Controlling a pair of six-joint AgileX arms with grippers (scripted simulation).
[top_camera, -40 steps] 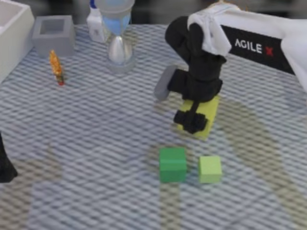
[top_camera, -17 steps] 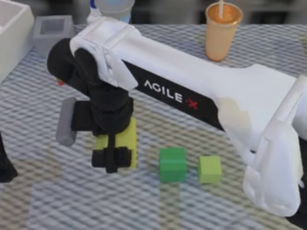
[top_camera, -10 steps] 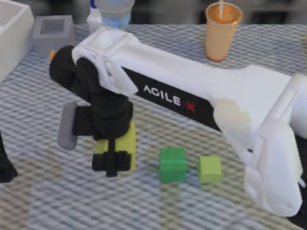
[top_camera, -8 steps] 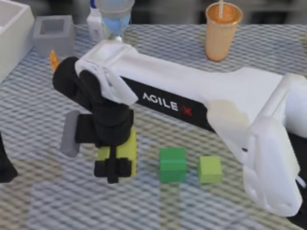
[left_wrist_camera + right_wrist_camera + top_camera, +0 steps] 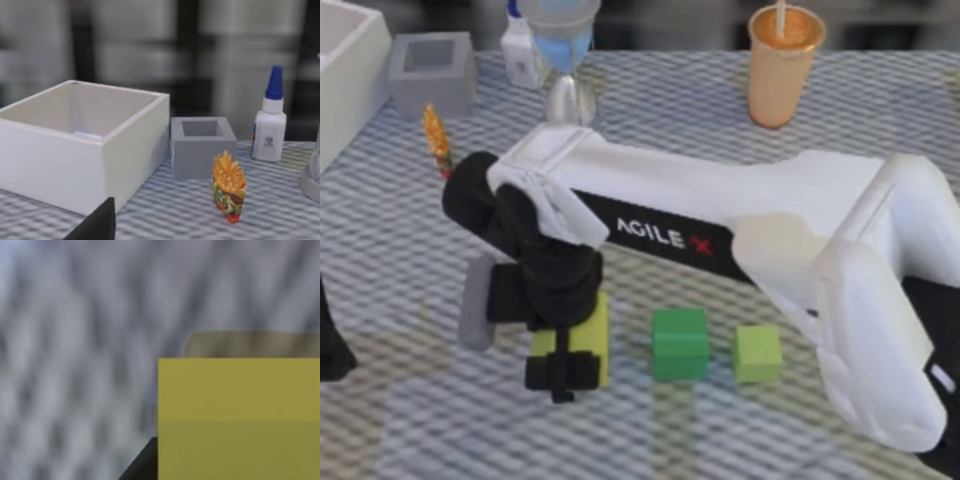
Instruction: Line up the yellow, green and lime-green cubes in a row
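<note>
The right gripper (image 5: 563,368), pinching the yellow cube (image 5: 592,335), had lowered it just left of the green cube (image 5: 680,343) and lime-green cube (image 5: 758,352), nearly completing the row. The right wrist view alone showed its shadow close beneath; the left arm sat parked at the table's left edge.

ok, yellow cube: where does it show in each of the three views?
Top view: yellow cube low and left of centre, in the right gripper, left of the green cube.
Left wrist view: not in it.
Right wrist view: yellow cube fills the lower right, close up.
Shared landmark: the grey woven tablecloth shows in all three.
</note>
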